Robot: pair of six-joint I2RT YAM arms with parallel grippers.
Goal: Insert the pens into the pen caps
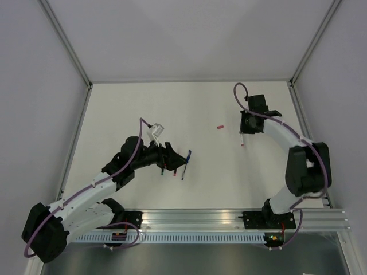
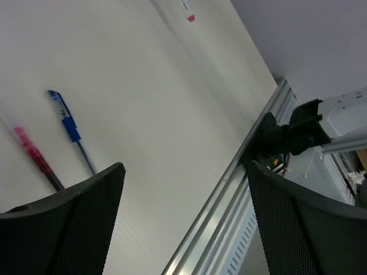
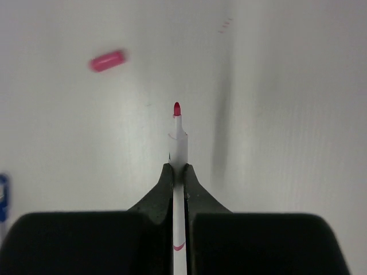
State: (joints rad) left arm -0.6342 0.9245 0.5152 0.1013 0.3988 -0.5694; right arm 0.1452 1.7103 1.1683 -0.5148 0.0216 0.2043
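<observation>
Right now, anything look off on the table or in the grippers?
Nothing stands out. The right gripper clamps the white pen straight, red tip bare; the red cap lies loose nearby. The left gripper is open near the blue pen and red pen.

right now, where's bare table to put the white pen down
Bare: the far strip from the red cap to the back wall, and the near strip between the blue pen and the rail. Crowded: by the left pincer, where that pen and the red pen lie side by side.
</observation>
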